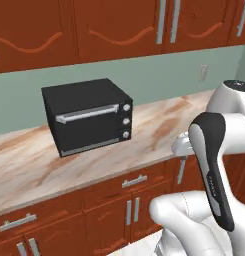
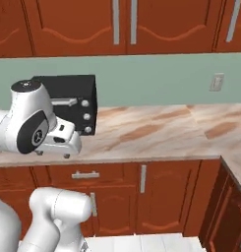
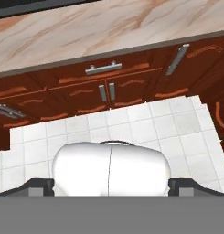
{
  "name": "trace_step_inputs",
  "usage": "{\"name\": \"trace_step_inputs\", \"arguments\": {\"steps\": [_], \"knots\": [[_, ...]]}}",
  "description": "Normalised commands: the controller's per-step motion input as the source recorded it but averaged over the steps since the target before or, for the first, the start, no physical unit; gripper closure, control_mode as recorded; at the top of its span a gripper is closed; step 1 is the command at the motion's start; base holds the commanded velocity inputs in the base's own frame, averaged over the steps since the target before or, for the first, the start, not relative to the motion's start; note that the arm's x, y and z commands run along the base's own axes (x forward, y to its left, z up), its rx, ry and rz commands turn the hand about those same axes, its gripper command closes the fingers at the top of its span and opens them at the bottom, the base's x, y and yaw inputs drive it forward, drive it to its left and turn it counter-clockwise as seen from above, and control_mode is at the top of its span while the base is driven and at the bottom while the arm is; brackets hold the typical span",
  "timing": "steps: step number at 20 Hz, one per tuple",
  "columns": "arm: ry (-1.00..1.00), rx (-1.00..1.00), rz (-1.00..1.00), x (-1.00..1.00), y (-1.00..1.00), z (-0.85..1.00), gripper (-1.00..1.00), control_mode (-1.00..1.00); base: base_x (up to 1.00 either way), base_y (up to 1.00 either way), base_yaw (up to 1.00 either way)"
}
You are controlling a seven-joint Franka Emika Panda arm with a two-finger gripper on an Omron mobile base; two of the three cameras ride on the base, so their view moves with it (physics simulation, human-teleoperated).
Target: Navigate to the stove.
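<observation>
The stove is out of view. Before me is a marble counter (image 1: pixel 159 130) with a black box-shaped toaster oven (image 1: pixel 87 116) standing on it against the green wall; the same toaster oven (image 2: pixel 80 101) sits partly behind my arm in the right base view. My gripper (image 2: pixel 65 145) is tucked in near the counter's front edge and points down at the floor. In the hand view its two dark fingertips (image 3: pixel 40 185) stand far apart at the bottom, with nothing between them.
Red-brown upper cabinets (image 1: pixel 119 25) hang above, and base cabinets with silver handles (image 3: pixel 103 68) run under the counter. The counter turns a corner at the right (image 2: pixel 235 162). A wall outlet (image 2: pixel 218 81) is on the backsplash. White floor tiles (image 3: pixel 145 123) lie below.
</observation>
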Motion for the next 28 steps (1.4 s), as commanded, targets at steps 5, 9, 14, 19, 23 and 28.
{"name": "trace_step_inputs", "arguments": {"steps": [5,9,14,19,23,28], "knots": [[0.0,0.0,0.0,0.0,0.0,0.0,-1.0,1.0,-0.03,-0.41,-0.83],[0.0,0.0,0.0,0.0,0.0,0.0,-1.0,1.0,0.0,-0.2,-0.91],[0.0,0.0,0.0,0.0,0.0,0.0,-1.0,1.0,0.0,0.0,-0.97],[0.0,0.0,0.0,0.0,0.0,0.0,-1.0,1.0,0.0,0.0,-1.0],[0.0,0.0,0.0,0.0,0.0,0.0,-1.0,1.0,0.0,0.0,-1.0],[0.0,0.0,0.0,0.0,0.0,0.0,-1.0,1.0,0.0,0.0,-1.0]]}}
